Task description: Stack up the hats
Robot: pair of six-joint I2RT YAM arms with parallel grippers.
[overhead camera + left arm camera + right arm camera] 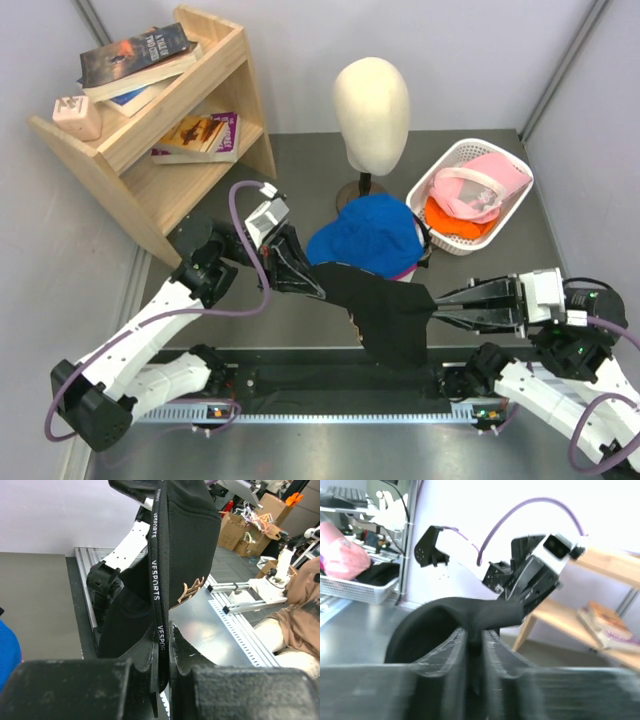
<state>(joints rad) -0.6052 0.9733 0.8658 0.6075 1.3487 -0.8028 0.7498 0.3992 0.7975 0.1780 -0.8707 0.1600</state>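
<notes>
Over the grey table, left gripper and right gripper each pinch one black cap; one blue cap behind

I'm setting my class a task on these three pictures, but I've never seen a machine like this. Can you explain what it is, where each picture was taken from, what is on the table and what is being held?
These are two robot arms bolted at the near edge of a table, each ending in a two-finger gripper. The wide picture looks down from above. The other two come from a camera on each wrist. The left gripper and right gripper are both closed on one black cap, held between them. Behind it lies a blue cap, then a mannequin head. A white basket holds a pink cap and an orange hat. A wooden shelf holds books.
</notes>
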